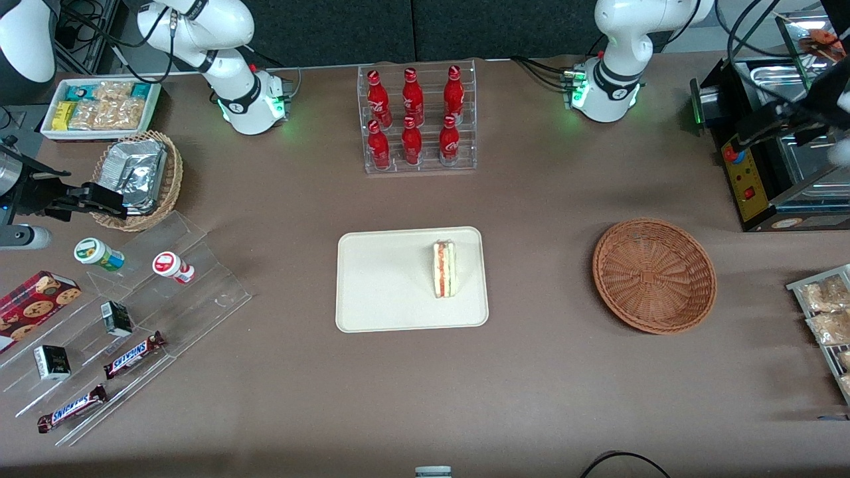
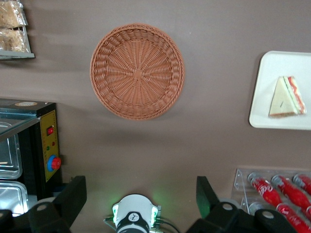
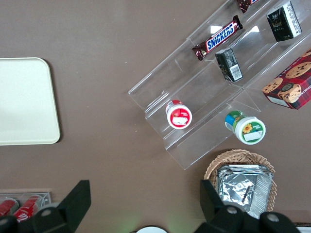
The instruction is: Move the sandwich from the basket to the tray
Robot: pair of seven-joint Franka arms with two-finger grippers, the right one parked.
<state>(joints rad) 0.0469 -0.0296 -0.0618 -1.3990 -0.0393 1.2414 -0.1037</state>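
The triangular cream-bread sandwich [image 1: 444, 269] with red and green filling lies on the flat cream rectangular tray [image 1: 385, 282]. The round reddish-brown wicker basket [image 1: 654, 275] sits empty, well apart from the tray.

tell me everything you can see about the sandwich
The sandwich is a small triangular wedge of pale cream bread, with red-orange and green filling layers showing along its edge. It stands on the cream tray, near the edge closest to the empty wicker basket. Nothing else touches it; the gripper is open, high above the table.

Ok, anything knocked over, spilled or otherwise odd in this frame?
Nothing stands out. The sandwich lies intact on the tray, the basket sits upright and empty, and the open claw hangs high above the table near the basket, holding nothing.
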